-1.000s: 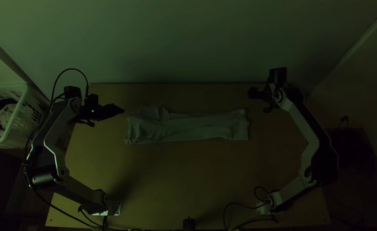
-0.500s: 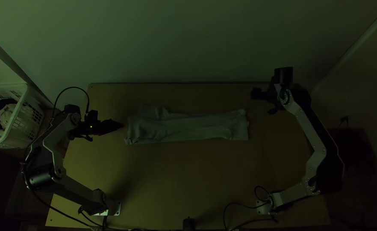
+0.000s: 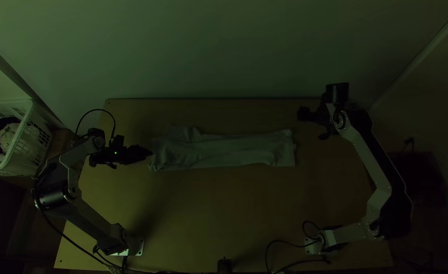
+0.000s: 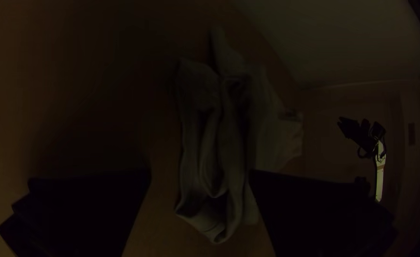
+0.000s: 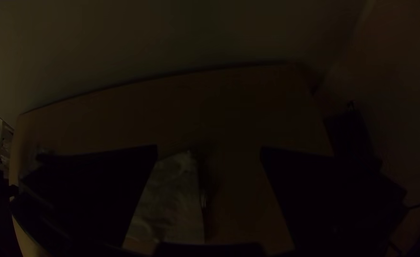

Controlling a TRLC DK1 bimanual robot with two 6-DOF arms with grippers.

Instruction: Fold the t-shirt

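Note:
A grey-green t-shirt [image 3: 229,150] lies as a long folded strip across the table's middle, its left end bunched. At that left end stands my left gripper [image 3: 150,152]. In the left wrist view my left gripper [image 4: 199,176] is open, with the t-shirt's [image 4: 229,143] wrinkled layers beyond and between its fingers. My right gripper [image 3: 300,113] is up and to the right of the cloth's right end. The right wrist view has my right gripper [image 5: 209,152] open, apart from the t-shirt [image 5: 172,200], whose end shows beside its left-hand finger.
A white basket [image 3: 16,147] with cloths in it stands beyond the table's left edge. Behind the table [image 3: 224,218] rises a pale wall. A small dark object [image 3: 224,265] is at the near edge, and cables [image 3: 285,244] run by the right base.
My left gripper has come down the picture and slightly right, close to the t-shirt's left end. The right arm has shifted a little to the right. The t-shirt lies as before.

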